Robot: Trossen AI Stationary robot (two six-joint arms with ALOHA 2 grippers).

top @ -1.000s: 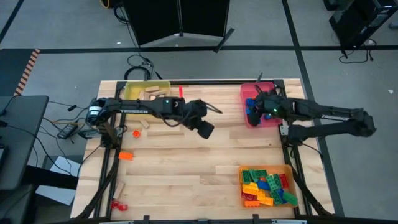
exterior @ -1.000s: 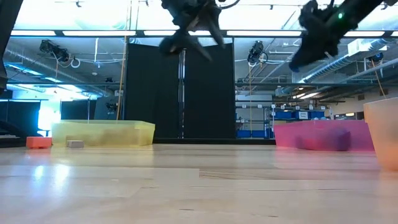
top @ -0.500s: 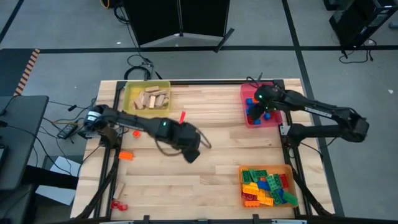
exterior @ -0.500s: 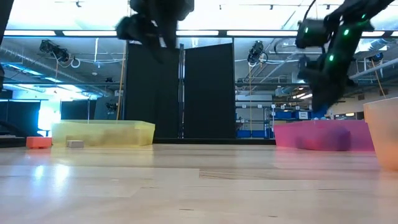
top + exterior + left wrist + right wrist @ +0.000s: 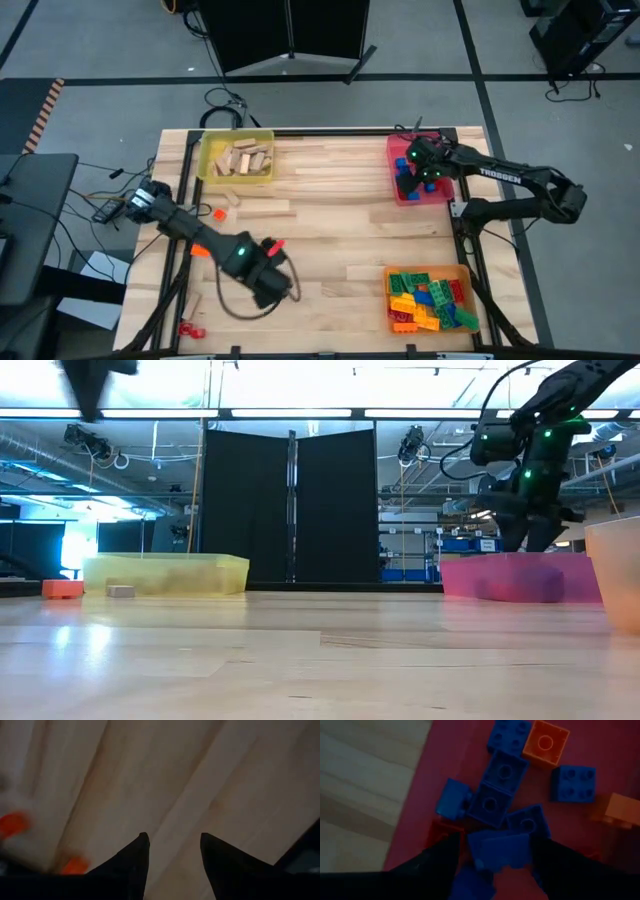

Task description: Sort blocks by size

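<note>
Right gripper (image 5: 412, 178) down inside the translucent red tray (image 5: 440, 192) at the far right corner of the wooden bench (image 5: 330, 240); fingers (image 5: 437, 862) spread either side of a blue studded brick (image 5: 502, 849) — whether touching it or just apart, impossible to tell, so no telling whether grasped or released. Around it in that tray, more blue studded bricks (image 5: 500, 770), an orange brick (image 5: 546, 742) and part of a red one (image 5: 440, 832), half hidden behind a finger. From table height, the arm visible above the tray and a dark lump through the pink wall (image 5: 510, 578); arm tip itself cut off by the rim.

Left gripper (image 5: 278, 290) out over bare planks toward the near edge, left of centre; fingers (image 5: 132, 865) parted with nothing between them, released. Seen from table height, just a blurred dark shape at the upper left. Orange smears (image 5: 12, 824) at the margin of its wrist picture — too blurred to name.

Tan wooden blocks (image 5: 240, 160) piled in the translucent yellow tray (image 5: 205, 172) at the far left corner. Mixed red, green, yellow, orange and blue bricks (image 5: 428, 298) heaped in the translucent orange tray (image 5: 388, 272) at the near right corner. Loose on the bench's left side: a small orange brick (image 5: 201, 250), an orange piece (image 5: 218, 212), a tan block (image 5: 233, 200), red bits (image 5: 188, 326) by the near left corner.
</note>
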